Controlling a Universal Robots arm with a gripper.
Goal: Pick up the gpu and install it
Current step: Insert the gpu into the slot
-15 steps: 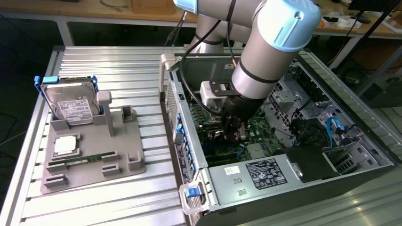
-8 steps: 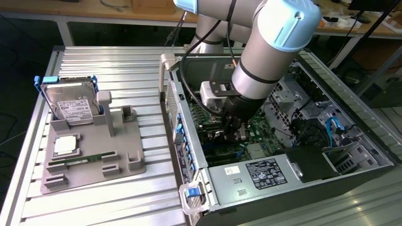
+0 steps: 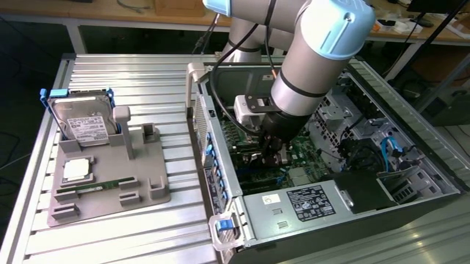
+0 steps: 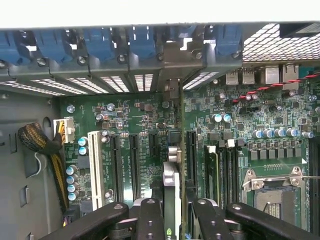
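Note:
The gpu [image 4: 171, 186] shows edge-on in the wrist view, a thin dark card with a silver metal end. My gripper [image 4: 172, 212] is shut on it, with one black finger [image 4: 150, 217] on each side. The card stands upright just above the green motherboard [image 4: 135, 115], in line with the gap between two black expansion slots [image 4: 134, 165]. Its silver end points toward the case's rear slot openings [image 4: 145, 82]. In the exterior view my gripper [image 3: 270, 153] reaches down inside the open computer case [image 3: 411, 126], low over the board.
A grey parts holder [image 3: 151, 190] lies at the exterior view's left. It carries a hard drive in a blue frame [image 3: 82, 124], a processor [image 3: 77, 169] and a green RAM stick [image 3: 96, 187]. Cables [image 4: 42, 145], the CPU socket [image 4: 272, 192] and blue slot latches [image 4: 142, 42] surround the slots.

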